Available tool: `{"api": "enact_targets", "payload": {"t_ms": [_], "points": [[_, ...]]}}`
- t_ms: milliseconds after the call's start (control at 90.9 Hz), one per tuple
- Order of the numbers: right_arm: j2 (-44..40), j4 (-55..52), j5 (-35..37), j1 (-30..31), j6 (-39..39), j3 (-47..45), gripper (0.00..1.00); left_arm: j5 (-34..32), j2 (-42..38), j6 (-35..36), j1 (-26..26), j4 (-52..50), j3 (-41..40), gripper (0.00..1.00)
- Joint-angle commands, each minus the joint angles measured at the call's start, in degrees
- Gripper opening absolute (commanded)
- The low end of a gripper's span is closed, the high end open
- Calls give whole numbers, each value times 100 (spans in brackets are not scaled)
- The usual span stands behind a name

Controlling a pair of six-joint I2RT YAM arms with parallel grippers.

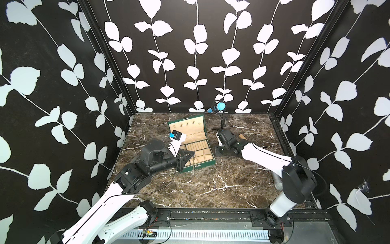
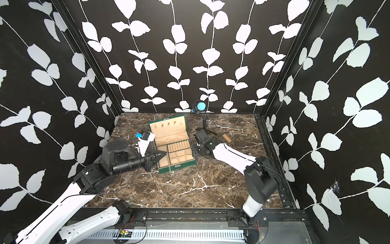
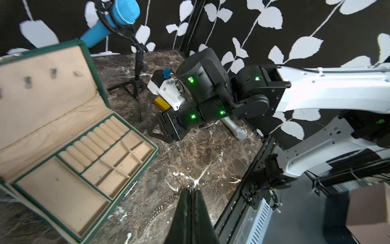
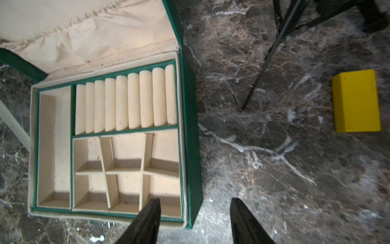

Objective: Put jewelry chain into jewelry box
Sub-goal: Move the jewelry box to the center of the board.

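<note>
Left claw (image 3: 191, 188): nearest the lens, its two black fingers pressed flat together and pinching the top end of the jewelry chain (image 3: 157, 211).
Chain position: it hangs limp from those tips, just outside the front wall of the jewelry box (image 3: 132, 186). Whether its low end touches the tabletop (image 1: 211, 190) I cannot tell.
Handling: likely light, slack and slippery. It looks apt to swing when carried and to heap up where lowered (a pinch at one end, as here, seems the sensible hold).
Box: the lid stands open and the cream compartments are bare. The large one sits closest to the chain.
Obstacle: the green front wall lies between the chain and that compartment, so the dangling end probably has to clear it.
Right claw (image 4: 195, 199): jaws apart, holding nothing, poised over the box's far side wall.
Around: a yellow block (image 4: 356, 101), a blue microphone (image 3: 124, 10) on its tripod and a silver microphone (image 3: 236, 130), all apart from the box.
</note>
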Motion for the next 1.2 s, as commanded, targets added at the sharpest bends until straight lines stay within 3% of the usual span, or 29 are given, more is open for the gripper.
{"api": "enact_targets", "payload": {"t_ms": [0,143,319,484,869,1188], "points": [[352,131,-130,-1,-4,311,52,-538,-222,163,-4,-55,-85,0],[707,57,-197,-2,9,523,44,-625,-266,249,-5,-162,-3,0],[803,57,-187,-1,102,523,24,-724,-322,313,-4,-232,46,0],[746,-2,-147,32,161,421,12,-746,-338,344,-5,-247,87,0],[5,-165,325,289,560,-544,0,-941,-405,449,-7,-318,348,0],[-1232,-554,721,610,1151,-1723,0,-1091,-466,432,-11,-237,280,0]]}}
